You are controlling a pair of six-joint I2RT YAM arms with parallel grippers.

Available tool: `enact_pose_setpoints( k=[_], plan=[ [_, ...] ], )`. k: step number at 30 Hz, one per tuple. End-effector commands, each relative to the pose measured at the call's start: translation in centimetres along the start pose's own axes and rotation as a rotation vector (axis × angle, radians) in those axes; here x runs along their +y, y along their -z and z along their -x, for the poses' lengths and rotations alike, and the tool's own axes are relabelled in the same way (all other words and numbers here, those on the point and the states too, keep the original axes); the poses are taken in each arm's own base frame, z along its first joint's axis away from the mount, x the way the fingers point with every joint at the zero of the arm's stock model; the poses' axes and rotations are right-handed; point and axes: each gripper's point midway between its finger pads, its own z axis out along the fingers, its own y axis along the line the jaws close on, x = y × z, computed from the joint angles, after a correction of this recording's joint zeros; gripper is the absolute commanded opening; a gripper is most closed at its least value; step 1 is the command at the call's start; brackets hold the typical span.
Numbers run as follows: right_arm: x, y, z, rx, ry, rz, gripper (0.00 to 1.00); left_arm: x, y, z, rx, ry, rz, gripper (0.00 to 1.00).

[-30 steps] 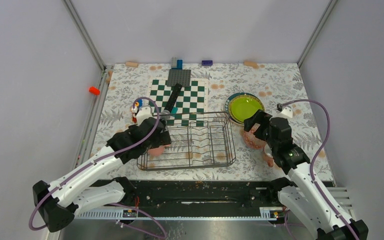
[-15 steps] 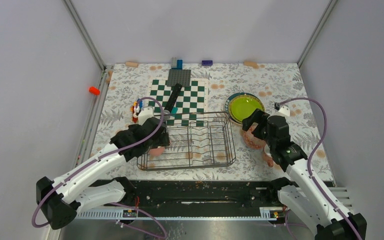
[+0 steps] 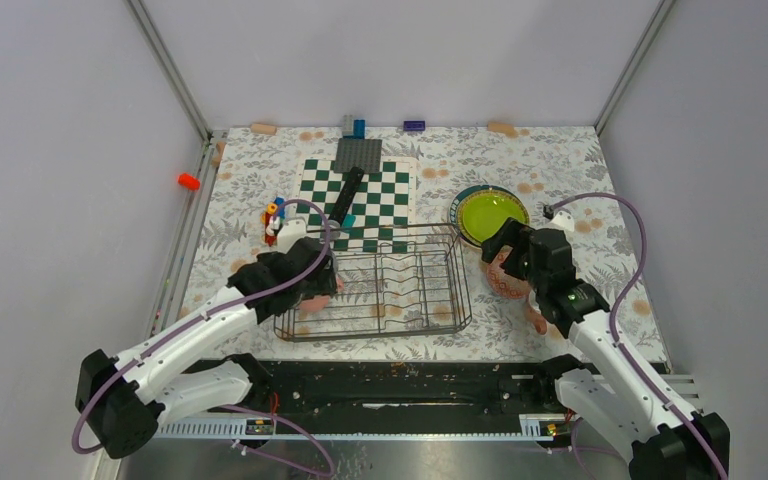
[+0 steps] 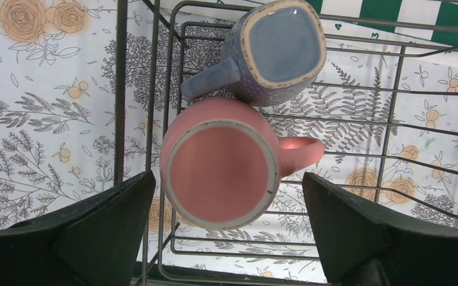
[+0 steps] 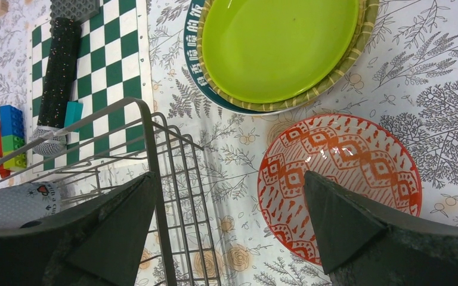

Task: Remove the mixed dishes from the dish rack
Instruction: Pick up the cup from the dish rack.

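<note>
The dark wire dish rack [image 3: 370,335] sits at the table's near middle. At its left end a large pink mug [image 4: 217,164] stands upside down beside a small grey-blue cup [image 4: 280,42]. My left gripper [image 4: 228,177] is open above the pink mug, one finger on each side, not touching it. My right gripper [image 5: 229,176] is open and empty above the table, between the rack's right end [image 5: 155,155] and a red-patterned bowl [image 5: 340,179]. Behind the bowl, the lime-green plate [image 5: 280,42] lies stacked on a yellow-orange plate [image 5: 358,50] and a teal-rimmed plate [image 5: 194,65].
A green-and-white checkered board [image 3: 360,195] lies behind the rack with a black cylinder [image 3: 345,195] and a grey plate [image 3: 358,153] on it. Toy blocks [image 3: 275,215] sit left of it. A salmon thing [image 3: 538,318] shows partly under the right arm.
The right gripper has come down a little, beside the bowl. The left arm has shifted slightly over the rack's left end. No dish has moved.
</note>
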Motion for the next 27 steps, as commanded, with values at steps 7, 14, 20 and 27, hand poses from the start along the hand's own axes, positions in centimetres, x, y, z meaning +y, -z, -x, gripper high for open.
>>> enact_pose_setpoints(
  k=[7,14,20,27],
  plan=[
    [1.1,-0.2,1.0,-0.012,-0.015,0.031,1.00,-1.2,-1.0,0.9,-0.051,-0.032,-0.058,0.98],
    [1.0,-0.4,0.8,-0.004,-0.011,0.021,1.00,-4.0,-1.2,-1.0,0.025,-0.106,-0.222,0.92],
    [1.0,-0.7,0.6,0.007,-0.010,0.017,1.00,-3.9,-2.0,-1.5,0.052,-0.130,-0.187,0.89],
    [0.9,-0.9,0.6,0.012,-0.007,0.011,1.00,-4.7,-2.4,-2.2,0.092,-0.157,-0.200,0.87]
  ],
)
